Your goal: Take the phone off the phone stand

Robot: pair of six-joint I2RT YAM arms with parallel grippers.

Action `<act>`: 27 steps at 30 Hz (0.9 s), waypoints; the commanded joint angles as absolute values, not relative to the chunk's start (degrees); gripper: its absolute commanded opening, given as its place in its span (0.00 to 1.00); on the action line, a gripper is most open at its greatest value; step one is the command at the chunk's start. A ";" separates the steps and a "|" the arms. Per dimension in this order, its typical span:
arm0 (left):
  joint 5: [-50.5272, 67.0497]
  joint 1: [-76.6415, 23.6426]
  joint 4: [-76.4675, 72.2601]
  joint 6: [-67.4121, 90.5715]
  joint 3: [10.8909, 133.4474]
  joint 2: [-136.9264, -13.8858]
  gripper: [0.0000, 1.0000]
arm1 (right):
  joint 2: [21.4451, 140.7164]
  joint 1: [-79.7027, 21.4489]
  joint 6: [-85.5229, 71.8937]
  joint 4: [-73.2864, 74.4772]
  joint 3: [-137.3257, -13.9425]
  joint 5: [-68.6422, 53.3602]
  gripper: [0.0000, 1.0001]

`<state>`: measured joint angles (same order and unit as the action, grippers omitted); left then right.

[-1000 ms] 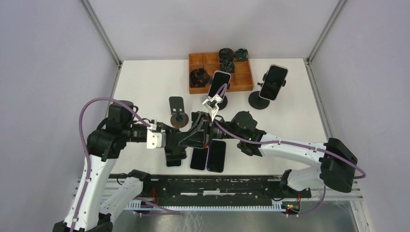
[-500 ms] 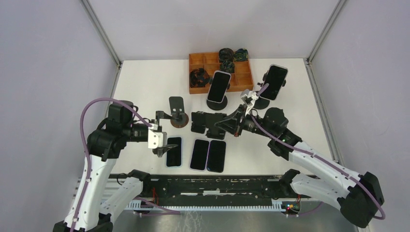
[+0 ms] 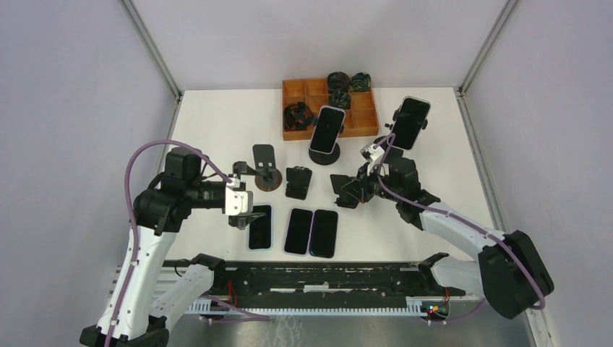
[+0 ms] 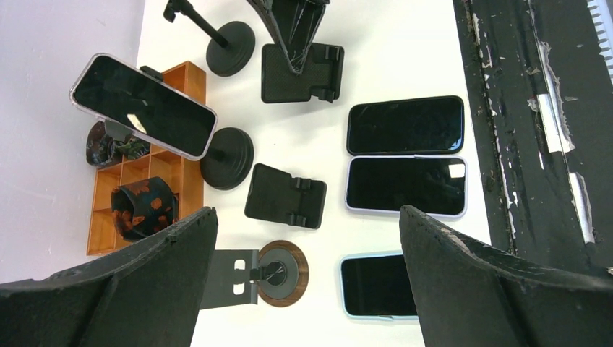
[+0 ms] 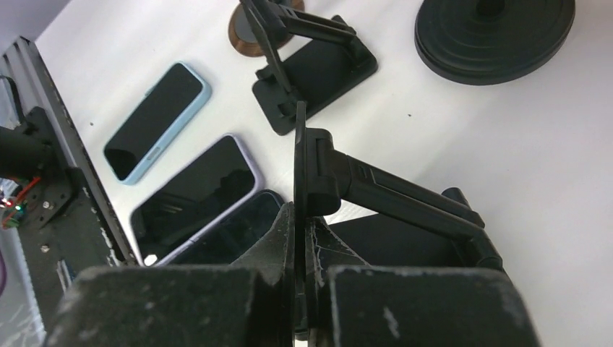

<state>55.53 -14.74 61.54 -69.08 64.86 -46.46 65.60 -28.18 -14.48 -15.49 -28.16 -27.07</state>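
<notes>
Two phones stand on round-based phone stands: one phone (image 3: 327, 129) at the middle back, another phone (image 3: 410, 121) at the back right. My left gripper (image 3: 249, 195) is open, hovering over a light blue phone (image 4: 376, 285) lying flat and an empty wood-based stand (image 4: 278, 273). Its wrist view also shows the middle phone (image 4: 143, 105) tilted on its stand (image 4: 226, 157). My right gripper (image 5: 300, 217) is shut on the upright plate of a black folding stand (image 5: 394, 195), held just right of centre (image 3: 341, 189).
Two more phones, purple-cased (image 3: 298, 231) and dark (image 3: 323, 233), lie flat near the front edge. Another black folding stand (image 3: 298, 181) sits at centre. An orange compartment tray (image 3: 296, 90) with dark rolls stands at the back. Walls close in left and right.
My left gripper has opened and stayed about where it was, with the light blue phone still flat on the table. My right gripper has shut on the black folding stand and carried it rightward.
</notes>
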 commanded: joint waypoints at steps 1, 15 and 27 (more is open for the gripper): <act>55.26 -14.68 60.02 -67.02 66.14 -45.93 1.00 | 71.64 -26.26 -9.89 -23.30 -32.43 -33.53 0.00; 54.29 -14.68 60.03 -68.14 65.39 -46.26 1.00 | 88.84 -24.07 -0.99 -24.37 -40.99 -52.03 0.00; 54.52 -14.68 60.04 -69.71 64.90 -47.09 1.00 | 93.54 -21.72 4.60 -20.43 -44.20 -55.08 0.08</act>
